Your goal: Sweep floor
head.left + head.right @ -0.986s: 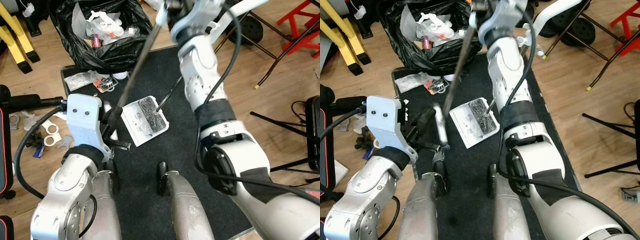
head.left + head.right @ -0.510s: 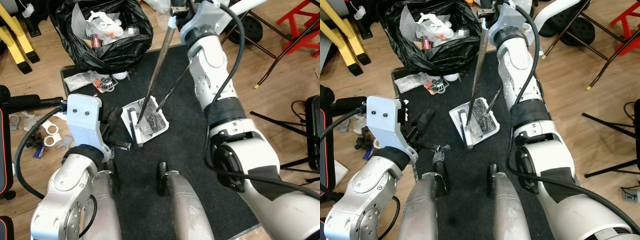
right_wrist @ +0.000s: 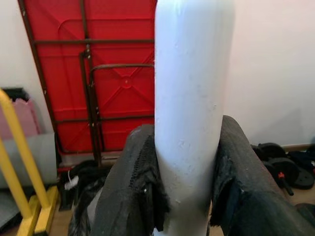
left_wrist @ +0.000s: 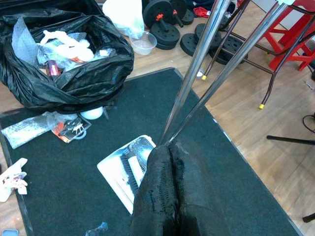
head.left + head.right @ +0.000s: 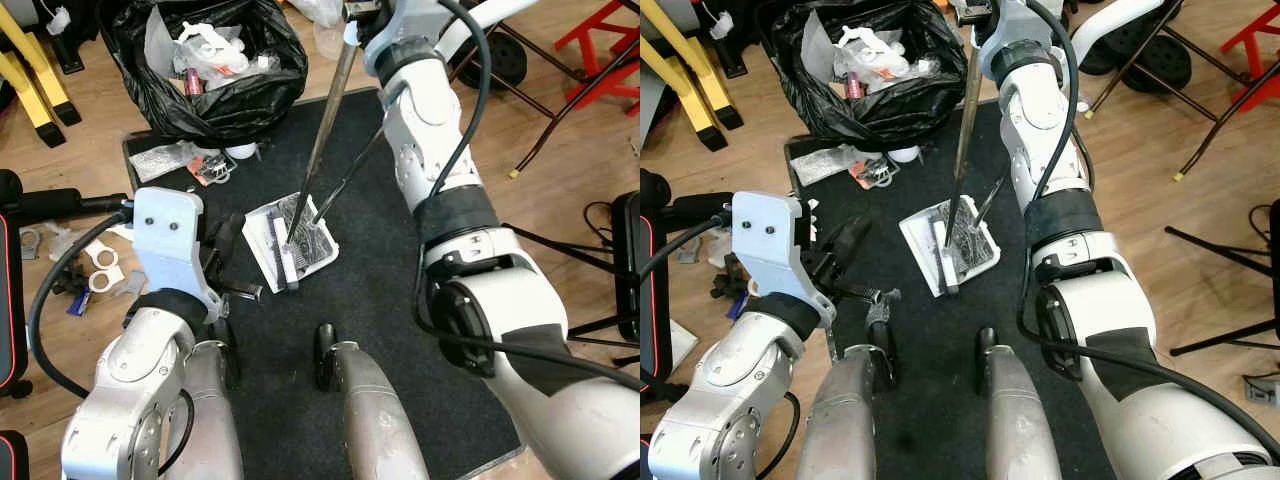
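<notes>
My right gripper (image 3: 189,132) is shut on the white grip of the broom (image 5: 321,140), high up at the far end of the black mat (image 5: 400,330). The metal shaft slants down to the dark brush head (image 5: 287,268), which rests on the white dustpan (image 5: 262,224). The pan lies in the middle of the mat and holds dark debris. Its thin handle rod (image 5: 345,180) rises toward my right arm. My left gripper (image 5: 228,235) hovers just left of the pan. Its fingers (image 4: 162,196) are pressed together, and I see nothing between them.
A black rubbish bag (image 5: 215,95) full of litter stands at the mat's far left corner, with wrappers (image 5: 185,160) loose beside it. White rings (image 5: 98,262) and a cable lie on the wood floor at left. Chair legs, weight plates (image 5: 1160,55) and a red stool stand at right.
The brush head has swung from beside my left gripper rightward onto the dustpan. My right arm has moved right, and the shaft now stands steeper. My left arm has stayed put.
</notes>
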Robot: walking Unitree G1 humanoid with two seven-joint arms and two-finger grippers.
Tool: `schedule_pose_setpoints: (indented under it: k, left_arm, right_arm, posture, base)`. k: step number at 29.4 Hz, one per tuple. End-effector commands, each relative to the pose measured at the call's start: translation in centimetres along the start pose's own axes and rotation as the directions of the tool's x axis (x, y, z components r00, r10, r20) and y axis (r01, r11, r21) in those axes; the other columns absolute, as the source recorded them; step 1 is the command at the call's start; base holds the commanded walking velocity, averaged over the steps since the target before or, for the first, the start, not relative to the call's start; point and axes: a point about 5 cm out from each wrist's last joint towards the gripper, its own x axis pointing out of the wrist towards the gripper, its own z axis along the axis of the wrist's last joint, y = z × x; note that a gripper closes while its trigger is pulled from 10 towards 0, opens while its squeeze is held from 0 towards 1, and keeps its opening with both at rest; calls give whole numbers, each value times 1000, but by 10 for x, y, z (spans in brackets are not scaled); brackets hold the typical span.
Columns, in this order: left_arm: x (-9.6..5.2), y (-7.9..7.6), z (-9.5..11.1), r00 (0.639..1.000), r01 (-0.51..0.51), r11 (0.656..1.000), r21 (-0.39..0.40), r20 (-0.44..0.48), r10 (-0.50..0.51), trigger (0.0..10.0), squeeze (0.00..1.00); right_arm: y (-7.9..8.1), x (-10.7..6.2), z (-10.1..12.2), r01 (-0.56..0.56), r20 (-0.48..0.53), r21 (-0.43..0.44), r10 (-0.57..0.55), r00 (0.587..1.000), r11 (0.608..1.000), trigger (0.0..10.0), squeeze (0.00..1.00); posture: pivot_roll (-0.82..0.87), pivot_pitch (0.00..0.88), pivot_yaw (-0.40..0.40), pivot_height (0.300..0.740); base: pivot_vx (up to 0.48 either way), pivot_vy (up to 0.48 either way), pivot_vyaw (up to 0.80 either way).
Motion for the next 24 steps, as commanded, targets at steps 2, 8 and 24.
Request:
schedule_pose_setpoints:
  k: [2, 8, 24]
  left_arm:
    - [0, -2, -8, 999, 3, 1000, -14, -32, -3, 10000, 0]
    - [2, -2, -9, 999, 4, 1000, -17, -32, -5, 10000, 0]
    - [8, -1, -15, 999, 10, 1000, -18, -32, -10, 10000, 0]
  right_arm:
    - [-2, 11, 36, 4, 135, 10, -5, 991, 1000, 10000, 0]
    - [-1, 15, 45, 32, 77, 174, -46, 996, 984, 10000, 0]
    - [21, -9, 66, -257, 119, 288, 232, 965, 923, 10000, 0]
  posture:
    - [-114, 436, -193, 740]
    - [-115, 424, -192, 740]
    - [-109, 376, -183, 740]
  base:
    - [0, 0, 0]
    - [0, 0, 0]
    - [0, 0, 0]
